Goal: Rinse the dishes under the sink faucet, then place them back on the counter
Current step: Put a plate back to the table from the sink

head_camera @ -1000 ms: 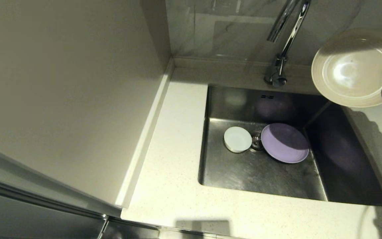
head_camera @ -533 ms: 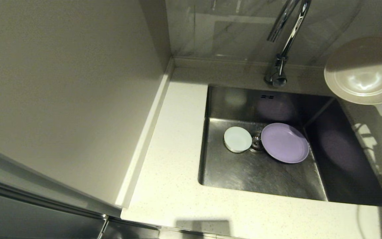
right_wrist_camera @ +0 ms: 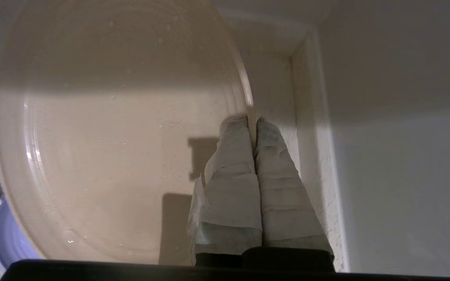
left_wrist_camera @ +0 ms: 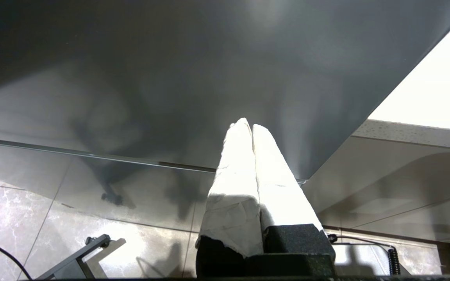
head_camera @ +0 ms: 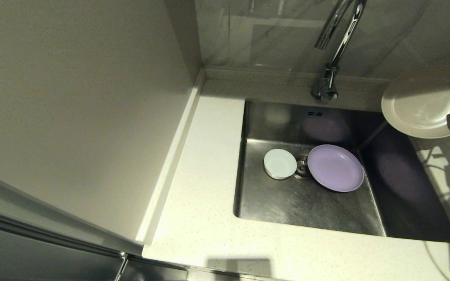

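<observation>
Taped fingers (right_wrist_camera: 253, 128) pinch the glossy round cream plate's (right_wrist_camera: 111, 136) rim

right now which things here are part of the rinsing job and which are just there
Job:
- beige plate, held by right gripper
- purple plate and white bowl in sink
- faucet
- counter

Just there:
- cabinet panel
- wall tiles

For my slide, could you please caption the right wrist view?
Right claw shut on the rim of the beige plate, droplets on its face, counter corner behind.
</observation>
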Robot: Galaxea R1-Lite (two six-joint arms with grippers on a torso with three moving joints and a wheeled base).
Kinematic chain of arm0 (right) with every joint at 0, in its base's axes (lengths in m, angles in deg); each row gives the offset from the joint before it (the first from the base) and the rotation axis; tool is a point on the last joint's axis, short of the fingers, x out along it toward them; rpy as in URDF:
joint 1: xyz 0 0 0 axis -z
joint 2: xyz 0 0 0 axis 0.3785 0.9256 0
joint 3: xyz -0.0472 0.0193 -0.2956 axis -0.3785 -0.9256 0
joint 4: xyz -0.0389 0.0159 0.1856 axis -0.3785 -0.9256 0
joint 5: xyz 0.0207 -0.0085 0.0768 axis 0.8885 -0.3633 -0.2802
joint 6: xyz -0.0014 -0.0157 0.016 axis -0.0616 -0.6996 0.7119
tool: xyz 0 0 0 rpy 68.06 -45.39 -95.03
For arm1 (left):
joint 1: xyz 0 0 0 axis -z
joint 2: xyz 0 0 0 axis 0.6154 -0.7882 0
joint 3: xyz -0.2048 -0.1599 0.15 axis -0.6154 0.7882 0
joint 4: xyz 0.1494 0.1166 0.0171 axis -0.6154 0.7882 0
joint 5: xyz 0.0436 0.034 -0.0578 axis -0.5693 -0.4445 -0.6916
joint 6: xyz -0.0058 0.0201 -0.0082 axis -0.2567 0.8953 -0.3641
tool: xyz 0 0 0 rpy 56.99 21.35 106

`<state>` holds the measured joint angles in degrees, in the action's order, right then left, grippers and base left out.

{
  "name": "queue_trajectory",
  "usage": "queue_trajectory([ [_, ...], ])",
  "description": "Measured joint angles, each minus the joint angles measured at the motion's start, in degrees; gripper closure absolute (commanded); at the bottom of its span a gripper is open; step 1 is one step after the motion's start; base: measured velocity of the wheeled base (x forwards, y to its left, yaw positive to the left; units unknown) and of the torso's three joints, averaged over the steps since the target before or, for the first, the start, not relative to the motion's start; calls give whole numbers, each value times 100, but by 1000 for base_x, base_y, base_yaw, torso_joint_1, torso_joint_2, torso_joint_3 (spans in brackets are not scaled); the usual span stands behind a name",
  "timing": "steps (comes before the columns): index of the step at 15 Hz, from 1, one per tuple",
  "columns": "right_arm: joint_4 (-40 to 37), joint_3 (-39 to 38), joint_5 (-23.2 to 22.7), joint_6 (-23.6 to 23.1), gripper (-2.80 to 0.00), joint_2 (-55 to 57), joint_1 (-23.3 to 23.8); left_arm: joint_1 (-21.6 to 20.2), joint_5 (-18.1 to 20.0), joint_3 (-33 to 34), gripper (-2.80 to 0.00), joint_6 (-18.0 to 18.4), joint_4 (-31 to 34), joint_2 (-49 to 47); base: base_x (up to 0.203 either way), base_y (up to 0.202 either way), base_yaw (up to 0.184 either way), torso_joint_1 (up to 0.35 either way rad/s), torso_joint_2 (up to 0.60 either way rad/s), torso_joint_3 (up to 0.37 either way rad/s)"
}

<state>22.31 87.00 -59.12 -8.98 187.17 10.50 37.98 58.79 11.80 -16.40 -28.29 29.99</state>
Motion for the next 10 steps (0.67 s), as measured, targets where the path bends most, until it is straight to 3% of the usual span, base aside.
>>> queue_trajectory([
  [5, -176, 576, 8, -129, 0, 376, 44, 0, 1, 0, 0, 2, 2, 0, 0, 0, 0, 0, 0, 0],
  [10, -288, 1507, 361, -366, 0, 936, 105, 0, 0, 0, 0, -1, 0, 0, 0, 0, 0, 0, 0, 0],
])
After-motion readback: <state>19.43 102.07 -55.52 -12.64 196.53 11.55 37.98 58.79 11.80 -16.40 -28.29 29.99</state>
